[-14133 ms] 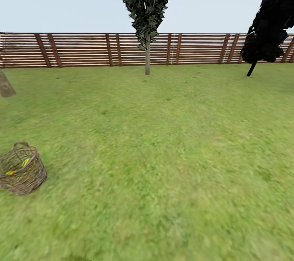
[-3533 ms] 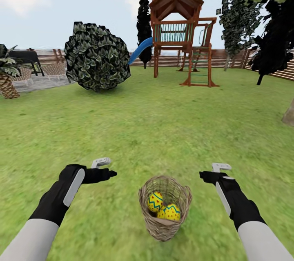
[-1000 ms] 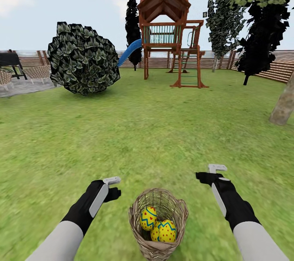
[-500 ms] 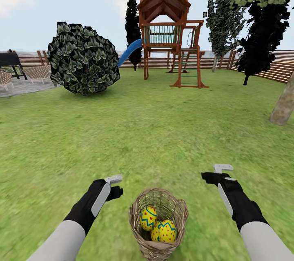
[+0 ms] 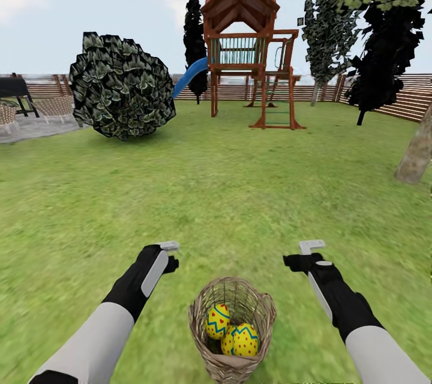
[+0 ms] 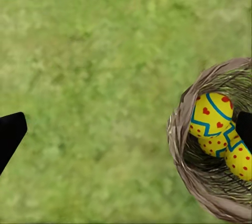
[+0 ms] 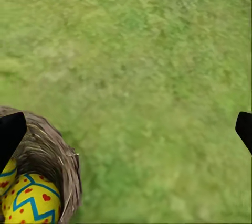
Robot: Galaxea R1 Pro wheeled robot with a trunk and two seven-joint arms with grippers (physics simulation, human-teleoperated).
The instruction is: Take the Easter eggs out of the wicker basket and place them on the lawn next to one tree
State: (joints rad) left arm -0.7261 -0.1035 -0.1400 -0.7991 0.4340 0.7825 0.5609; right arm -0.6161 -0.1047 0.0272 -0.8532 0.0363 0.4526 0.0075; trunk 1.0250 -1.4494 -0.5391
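The wicker basket (image 5: 216, 360) stands on the lawn (image 5: 228, 204) just in front of me, between my two arms. Yellow Easter eggs (image 5: 218, 319) with red dots and blue zigzags lie inside it; two show plainly in the head view. My left gripper (image 5: 170, 255) hovers open to the left of the basket, above the grass. My right gripper (image 5: 303, 254) hovers open to its right. The left wrist view has the basket (image 6: 178, 145) and the eggs (image 6: 212, 113) beside the open left gripper (image 6: 126, 129). The right wrist view catches the basket rim (image 7: 52, 150), one egg (image 7: 31, 198) and part of a second. A thick tree (image 5: 415, 159) trunk rises at the far right.
A round dark bush (image 5: 123, 87) and a wooden playset (image 5: 252, 54) with a blue slide stand further back. Thin-trunked trees and a slatted fence (image 5: 408, 102) line the rear. A paved patio (image 5: 30, 127) with furniture lies at the far left. Open grass stretches between the basket and the thick trunk.
My left gripper has risen and moved forward beside the basket. My right gripper has shifted a little leftward, closer to the basket. The basket and eggs have stayed put.
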